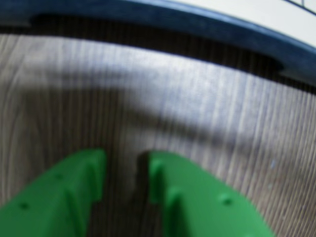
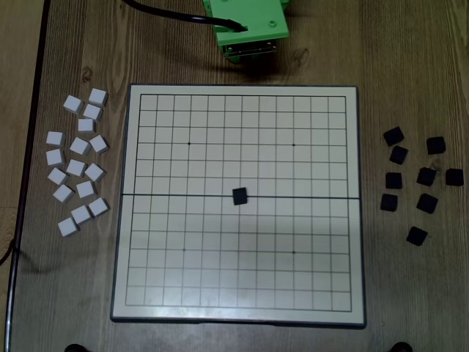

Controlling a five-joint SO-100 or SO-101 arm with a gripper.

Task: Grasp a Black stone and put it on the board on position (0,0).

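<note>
In the wrist view my green gripper [image 1: 127, 159] hangs over bare wooden table just short of the board's dark edge [image 1: 207, 24]. Its jaws stand a little apart with nothing between them. In the overhead view the green arm [image 2: 249, 26] sits above the board's top edge [image 2: 242, 88]. One black stone [image 2: 239, 196] lies on the board near its centre. Several black stones [image 2: 427, 176] lie loose on the table right of the board. No stone shows in the wrist view.
Several white stones [image 2: 79, 163] lie loose on the table left of the board. A black cable [image 2: 168, 15] runs to the arm at the top. The table's left edge [image 2: 29, 176] is near the white stones.
</note>
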